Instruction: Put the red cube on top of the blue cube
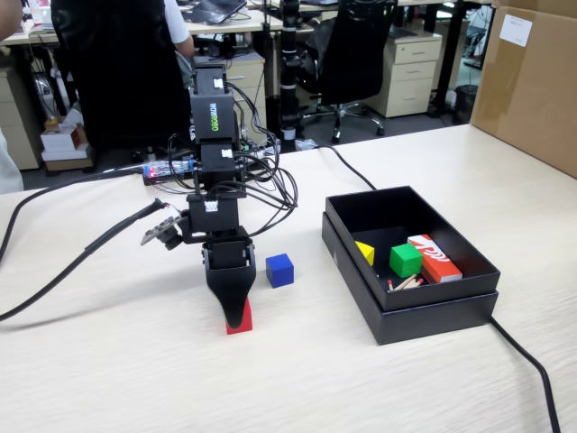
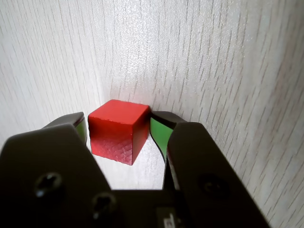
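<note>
Matte red cube (image 2: 118, 130) betw. gripper (image 2: 118, 130) pads — wood-grain table (image 2: 228, 57).

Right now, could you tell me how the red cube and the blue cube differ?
The red cube sits between the gripper jaws; the blue cube stands free on the table. In the fixed view the red cube is mostly hidden, the blue cube fully visible. Both look similar in size.

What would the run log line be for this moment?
claw: around small matte red cube, on table | closure: unclear | small matte blue cube: on table beside it, bare | stack: not done
</note>
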Available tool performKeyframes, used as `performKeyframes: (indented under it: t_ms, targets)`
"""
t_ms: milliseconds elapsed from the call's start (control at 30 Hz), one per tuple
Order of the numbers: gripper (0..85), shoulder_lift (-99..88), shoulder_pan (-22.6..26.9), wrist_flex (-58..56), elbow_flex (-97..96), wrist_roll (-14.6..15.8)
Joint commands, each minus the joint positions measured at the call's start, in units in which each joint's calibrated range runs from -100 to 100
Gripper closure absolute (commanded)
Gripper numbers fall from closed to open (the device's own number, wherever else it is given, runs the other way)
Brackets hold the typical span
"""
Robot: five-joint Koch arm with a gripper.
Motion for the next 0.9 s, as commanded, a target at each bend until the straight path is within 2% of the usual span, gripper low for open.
performKeyframes:
  t_ms: [0, 100, 233, 367, 600, 867]
  targets:
    - [58.0, -0.8, 0.3, 0.0, 2.8, -0.4]
    - [68.0, -0.8, 0.3, 0.0, 2.9, -0.2]
    - [69.4, -0.8, 0.3, 0.0, 2.9, -0.1]
    - [78.7, -0.9, 0.2, 0.0, 3.0, 0.2]
    - [78.7, -7.8, 0.0, -0.6, 2.2, 0.6]
    - [78.7, -26.0, 0.6, -7.1, -1.4, 1.8]
